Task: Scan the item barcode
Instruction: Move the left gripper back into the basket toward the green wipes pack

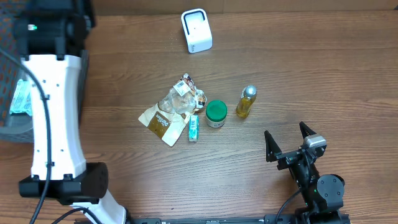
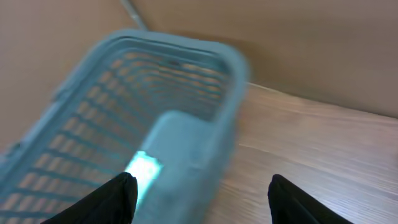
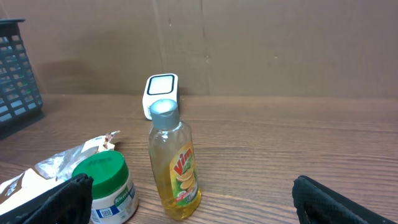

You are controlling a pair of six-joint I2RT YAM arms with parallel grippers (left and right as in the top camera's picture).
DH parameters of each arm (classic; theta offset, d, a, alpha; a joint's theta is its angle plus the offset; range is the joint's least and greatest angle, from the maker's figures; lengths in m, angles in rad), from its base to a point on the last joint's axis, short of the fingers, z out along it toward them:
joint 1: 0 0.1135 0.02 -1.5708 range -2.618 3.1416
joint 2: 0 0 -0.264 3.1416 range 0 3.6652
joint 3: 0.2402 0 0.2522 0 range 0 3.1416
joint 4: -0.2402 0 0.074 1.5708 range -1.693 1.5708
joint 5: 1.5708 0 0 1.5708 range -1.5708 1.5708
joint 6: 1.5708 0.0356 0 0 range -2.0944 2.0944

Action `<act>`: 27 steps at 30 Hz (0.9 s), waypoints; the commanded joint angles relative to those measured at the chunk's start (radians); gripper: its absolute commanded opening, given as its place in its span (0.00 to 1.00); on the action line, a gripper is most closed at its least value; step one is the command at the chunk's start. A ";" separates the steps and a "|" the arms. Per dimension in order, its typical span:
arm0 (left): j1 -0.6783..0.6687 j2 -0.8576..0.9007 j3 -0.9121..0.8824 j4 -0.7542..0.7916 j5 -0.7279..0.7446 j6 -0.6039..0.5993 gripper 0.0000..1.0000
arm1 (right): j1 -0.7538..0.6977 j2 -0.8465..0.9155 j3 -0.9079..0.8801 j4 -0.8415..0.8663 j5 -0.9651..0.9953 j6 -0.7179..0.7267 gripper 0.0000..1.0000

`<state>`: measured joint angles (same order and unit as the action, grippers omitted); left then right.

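Observation:
A white barcode scanner point(image 1: 196, 30) stands at the back of the table, also seen in the right wrist view point(image 3: 161, 90). My left gripper point(image 2: 202, 186) is open above a blue-grey basket point(image 2: 81, 124). A blurred pale teal item point(image 2: 180, 155) lies between and below its fingers, apart from the right finger. In the overhead view the left arm point(image 1: 53, 106) hides that gripper. My right gripper point(image 1: 285, 134) stands open and empty at the front right, facing a yellow Vim bottle point(image 3: 174, 162) and a green-lidded jar point(image 3: 106, 183).
Mid-table lie a crumpled brown and clear packet point(image 1: 171, 112), a small teal box point(image 1: 193, 127), the jar point(image 1: 216, 113) and the bottle point(image 1: 246, 102). The basket point(image 1: 12, 118) sits at the left edge. A cardboard wall closes the back.

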<state>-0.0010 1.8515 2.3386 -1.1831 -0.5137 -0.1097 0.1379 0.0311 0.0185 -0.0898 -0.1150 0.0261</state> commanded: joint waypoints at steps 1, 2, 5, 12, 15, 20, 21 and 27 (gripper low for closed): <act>0.125 -0.002 -0.014 0.016 -0.034 0.065 0.69 | 0.000 -0.003 -0.005 0.005 0.009 0.003 1.00; 0.156 0.002 -0.014 0.015 -0.019 0.066 0.69 | 0.000 -0.003 -0.005 0.005 0.008 0.003 1.00; 0.251 0.017 -0.014 0.013 0.074 0.066 0.69 | 0.000 -0.003 -0.005 0.005 0.009 0.003 1.00; 0.434 0.110 -0.014 -0.003 0.254 0.148 0.67 | 0.000 -0.003 -0.005 0.005 0.008 0.003 1.00; 0.481 0.186 -0.014 -0.032 0.285 0.170 0.67 | 0.000 -0.003 -0.005 0.005 0.008 0.003 1.00; 0.529 0.354 -0.014 -0.088 0.285 0.189 0.68 | 0.000 -0.003 -0.005 0.005 0.008 0.003 1.00; 0.534 0.380 -0.014 -0.090 0.285 0.199 0.68 | 0.000 -0.003 -0.005 0.005 0.009 0.003 1.00; 0.556 0.505 -0.014 -0.089 0.285 0.225 0.68 | 0.000 -0.003 -0.005 0.005 0.008 0.002 1.00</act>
<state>0.5400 2.3093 2.3283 -1.2697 -0.2451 0.0788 0.1383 0.0311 0.0185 -0.0902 -0.1150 0.0261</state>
